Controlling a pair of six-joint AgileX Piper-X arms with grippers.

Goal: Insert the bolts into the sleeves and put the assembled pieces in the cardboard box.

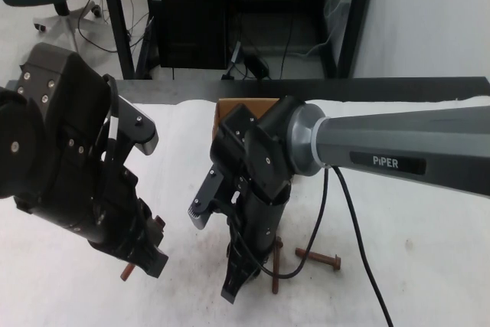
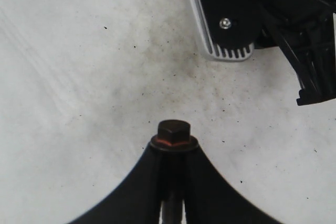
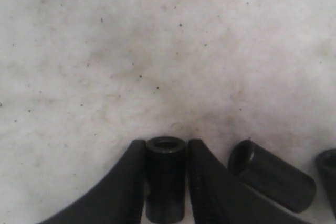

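Clamps a rusty hex-headed metal bolt [image 2: 174, 134] in the left pincer [image 2: 173, 153], head just past the tips. Grips a short black tubular metal sleeve [image 3: 166, 182] in the right pincer [image 3: 166, 150], open end outward, over the white counter [image 3: 157, 51].

Three bolts show: a gripped bolt [image 2: 174, 132], a loose bolt [image 1: 318, 256] and another bolt [image 1: 276, 285] on the worktop [image 1: 429, 266]. Two sleeves are certain, a gripped sleeve [image 3: 165, 179] and a loose sleeve [image 3: 273, 178]; a possible third sleeve [image 3: 329, 167] is cut off at the edge. One cardboard box [image 1: 243, 106].
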